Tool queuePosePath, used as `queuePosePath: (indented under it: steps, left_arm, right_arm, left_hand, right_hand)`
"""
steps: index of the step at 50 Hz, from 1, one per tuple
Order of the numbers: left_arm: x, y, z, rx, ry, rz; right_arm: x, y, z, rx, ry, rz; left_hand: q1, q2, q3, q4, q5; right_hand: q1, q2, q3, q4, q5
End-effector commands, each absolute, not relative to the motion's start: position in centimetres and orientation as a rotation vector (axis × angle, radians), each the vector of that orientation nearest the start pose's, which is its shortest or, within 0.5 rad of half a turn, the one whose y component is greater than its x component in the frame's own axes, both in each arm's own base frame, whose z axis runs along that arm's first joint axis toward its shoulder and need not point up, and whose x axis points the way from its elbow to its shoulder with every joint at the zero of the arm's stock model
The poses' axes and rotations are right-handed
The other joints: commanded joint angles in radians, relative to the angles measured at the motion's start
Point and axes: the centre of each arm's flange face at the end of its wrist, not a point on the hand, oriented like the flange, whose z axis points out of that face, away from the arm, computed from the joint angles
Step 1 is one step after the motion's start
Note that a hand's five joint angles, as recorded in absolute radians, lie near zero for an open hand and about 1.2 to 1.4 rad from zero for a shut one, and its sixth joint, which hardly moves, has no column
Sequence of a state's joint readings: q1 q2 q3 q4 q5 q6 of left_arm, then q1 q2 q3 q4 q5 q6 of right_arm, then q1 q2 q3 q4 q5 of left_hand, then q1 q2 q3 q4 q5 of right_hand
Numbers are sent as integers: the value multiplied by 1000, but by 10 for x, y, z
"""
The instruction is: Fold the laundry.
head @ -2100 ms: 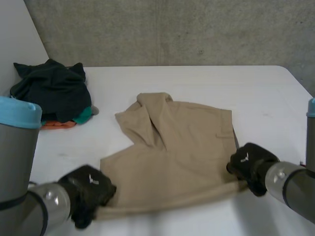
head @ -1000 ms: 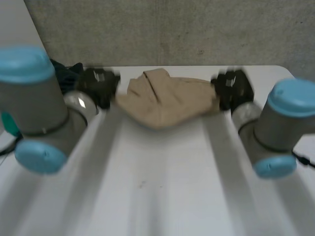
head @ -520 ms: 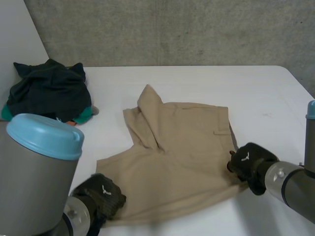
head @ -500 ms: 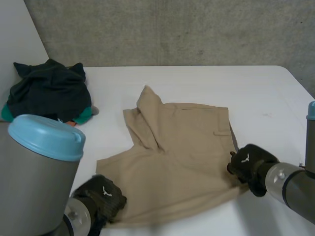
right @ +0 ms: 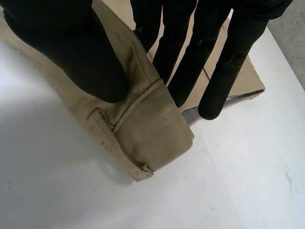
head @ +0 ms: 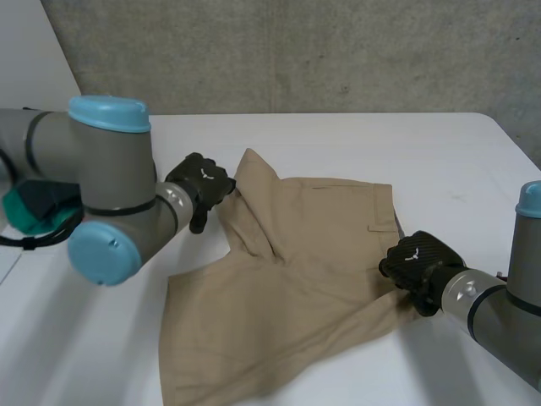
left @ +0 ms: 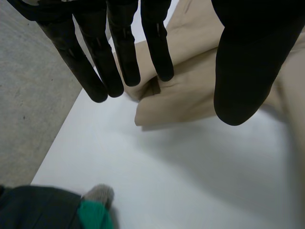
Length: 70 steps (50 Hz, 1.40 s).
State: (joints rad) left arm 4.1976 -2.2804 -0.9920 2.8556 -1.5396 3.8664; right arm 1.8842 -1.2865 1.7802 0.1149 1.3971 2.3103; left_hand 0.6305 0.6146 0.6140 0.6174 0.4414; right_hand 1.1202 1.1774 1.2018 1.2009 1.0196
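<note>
Now right hand (right: pixel 62 47) pinching shorts (right: pixel 152 129), left hand (left: pixel 243 57) splayed

Rough grey concrete wall (head: pixel 338 51) behind the white bench (head: pixel 355 139); plain white panel (head: pixel 25 51) adjoining at left.

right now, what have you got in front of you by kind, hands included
hands: 2 (left hand, right hand)
tan garment: 1
clothes heap: 1
total: 4
</note>
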Motion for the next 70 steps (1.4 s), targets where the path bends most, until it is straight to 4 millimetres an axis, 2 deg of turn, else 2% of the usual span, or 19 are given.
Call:
queuePosePath:
  steps: [1,7,15,18,19,20,23,26,28,31,39,42,43,47,48,51,55,62,70]
  left_arm:
    - [-335,-333,168,1603,2105,-1692]
    - [-343,-343,156,1655,2095,-1714]
    - [-352,-349,138,1691,2070,-1718]
    - [-354,-350,129,1714,2039,-1704]
    - [-355,-350,127,1722,2024,-1699]
    - [-355,-351,124,1730,1998,-1685]
    - [-355,-353,121,1720,1952,-1662]
    - [-346,-359,127,1595,1914,-1599]
    - [-334,-365,146,1414,1897,-1556]
    - [-320,-359,163,1263,1916,-1490]
    - [-306,-327,153,1379,2002,-1279]
    - [-304,-323,159,1384,2027,-1262]
    - [-304,-325,167,1356,2045,-1303]
    - [-308,-339,186,1248,2109,-1532]
    - [-311,-341,188,1250,2117,-1579]
    - [-321,-346,190,1300,2147,-1721]
    - [-331,-349,181,1421,2148,-1792]
    - [-341,-354,155,1567,2132,-1764]
    - [-346,-362,141,1625,2080,-1758]
  right_arm:
    - [226,-226,157,-1632,2340,-1509]
    - [226,-226,156,-1626,2343,-1504]
    - [226,-229,156,-1612,2345,-1522]
    - [225,-229,156,-1608,2348,-1520]
    - [225,-229,156,-1606,2350,-1517]
    - [225,-229,156,-1606,2350,-1517]
    - [225,-229,156,-1605,2351,-1520]
    - [225,-229,156,-1605,2351,-1520]
    - [225,-229,157,-1606,2347,-1524]
    - [226,-227,156,-1615,2345,-1517]
    - [230,-221,155,-1634,2328,-1505]
    - [230,-220,155,-1636,2324,-1504]
    - [230,-219,155,-1640,2322,-1504]
    - [230,-219,156,-1635,2321,-1511]
    - [230,-219,157,-1632,2321,-1513]
    - [229,-219,156,-1630,2325,-1511]
    - [228,-219,156,-1625,2330,-1507]
    - [227,-222,153,-1624,2337,-1506]
    - [227,-224,150,-1627,2341,-1498]
  left_hand:
    - [123,139,140,136,138]
    - [-12,4,5,1,3]
    - [8,24,25,22,23]
    - [213,229,230,226,228]
    - [365,381,382,378,380]
    - [681,697,697,694,695]
    - [766,782,782,779,780]
    - [766,782,782,779,780]
    - [766,782,782,779,780]
    - [766,782,782,779,780]
    - [766,782,782,779,780]
    - [766,782,782,779,780]
    - [685,701,701,698,699]
    - [-218,-202,-201,-205,-203]
    - [-247,-231,-230,-233,-232]
    - [-238,-222,-221,-225,-223]
    - [-215,-199,-198,-202,-200]
    - [-68,-52,-51,-55,-53]
    - [-15,1,1,-2,-1]
  right_hand:
    - [276,219,194,195,202]
    - [276,219,194,195,202]
    - [276,219,194,195,202]
    - [276,219,194,195,202]
    - [276,219,194,195,202]
    - [276,219,194,195,202]
    - [276,219,194,195,202]
    - [276,219,194,195,202]
    - [276,219,194,195,202]
    - [276,219,194,195,202]
    - [276,219,194,195,202]
    - [276,219,194,195,202]
    - [276,219,194,195,202]
    - [276,219,194,195,202]
    - [276,219,194,195,202]
    - [276,219,194,195,202]
    - [276,219,194,195,202]
    - [276,219,194,195,202]
    - [276,219,194,195,202]
